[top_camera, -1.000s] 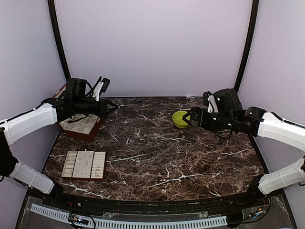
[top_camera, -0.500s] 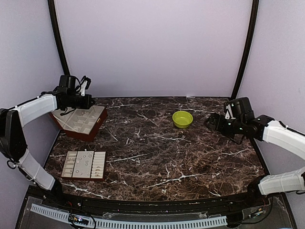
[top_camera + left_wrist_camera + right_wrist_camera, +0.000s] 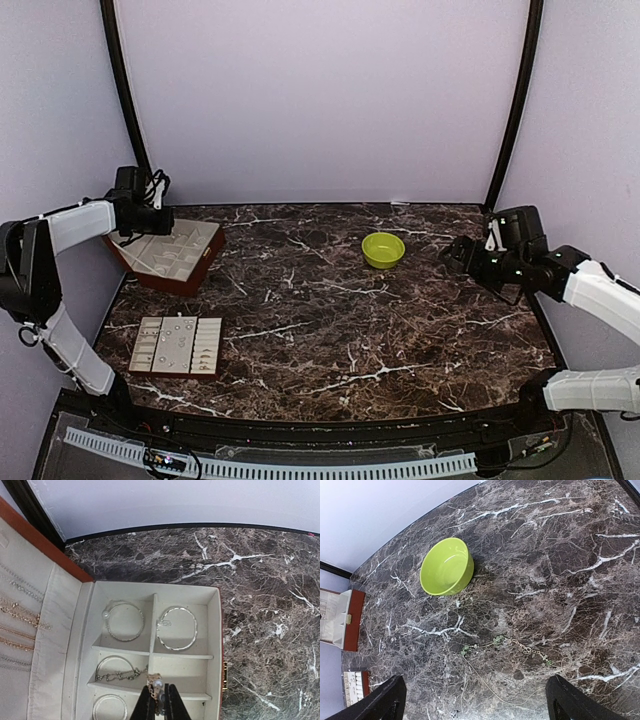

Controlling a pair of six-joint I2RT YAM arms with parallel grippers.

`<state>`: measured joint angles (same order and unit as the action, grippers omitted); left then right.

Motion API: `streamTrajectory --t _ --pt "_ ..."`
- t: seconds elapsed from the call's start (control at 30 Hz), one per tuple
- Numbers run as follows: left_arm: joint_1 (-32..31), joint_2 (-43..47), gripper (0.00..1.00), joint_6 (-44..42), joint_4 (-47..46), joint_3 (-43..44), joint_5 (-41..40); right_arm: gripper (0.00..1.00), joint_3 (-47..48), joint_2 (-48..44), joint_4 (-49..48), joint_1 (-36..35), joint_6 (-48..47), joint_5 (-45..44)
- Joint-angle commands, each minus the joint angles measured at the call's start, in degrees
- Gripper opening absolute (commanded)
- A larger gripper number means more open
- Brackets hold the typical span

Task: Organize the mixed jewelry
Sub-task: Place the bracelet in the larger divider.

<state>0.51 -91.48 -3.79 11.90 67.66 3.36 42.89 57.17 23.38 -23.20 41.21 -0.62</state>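
Open box [image 3: 176, 281], upper left: hoops [image 3: 193, 630] in cream compartments; left tool [image 3: 160, 700] clenched on pearl piece [image 3: 158, 684]. Tray [image 3: 172, 371], lower left: small pieces [image 3: 178, 338]. Chain [image 3: 520, 647] on marble worktop [image 3: 350, 330] below green bowl [image 3: 446, 566]; right tool [image 3: 476, 696] released. Lilac walls [image 3: 320, 100].

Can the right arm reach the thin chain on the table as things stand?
Probably yes: the thin chain lies uncovered on the marble table, ahead of the open right tool, apart from the green bowl.
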Motion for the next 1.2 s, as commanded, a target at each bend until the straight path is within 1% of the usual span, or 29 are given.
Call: streamTrajectory --t 0.0,0.2,0.4,0.63,0.8,0.97,1.03,1.17 --pt "1.89 -2.21 0.00 0.35 -1.28 -0.42 0.47 0.98 -0.52 -1.78 -0.29 0.34 1.75 0.32" --pt "2.87 -6.03 0.00 0.32 -1.10 1.39 0.50 0.98 -1.41 -2.85 -0.16 0.44 2.56 0.36" --pt "3.08 -8.67 0.00 -0.42 -1.71 1.43 -0.07 0.98 -1.41 -3.22 0.18 0.45 2.50 -0.08" --pt "3.09 -10.16 0.00 -0.76 -2.52 1.07 -0.17 0.98 -1.10 -2.19 0.05 0.53 1.94 0.08" --pt "3.20 -11.03 0.00 -1.21 -2.51 1.33 -2.38 0.98 -1.14 -1.53 -0.46 0.57 1.86 0.18" --pt "3.71 -10.86 0.00 -0.87 -2.86 1.03 -2.65 0.98 -1.49 -0.88 -1.28 0.61 2.14 0.36" --pt "3.90 -10.78 0.00 -0.81 -3.13 0.92 -4.49 0.98 -1.65 -0.50 -1.70 0.57 2.29 0.36" --pt "4.22 -10.58 0.00 -0.53 -3.37 0.72 -5.51 0.98 -1.91 0.07 -2.43 0.61 2.52 0.36"
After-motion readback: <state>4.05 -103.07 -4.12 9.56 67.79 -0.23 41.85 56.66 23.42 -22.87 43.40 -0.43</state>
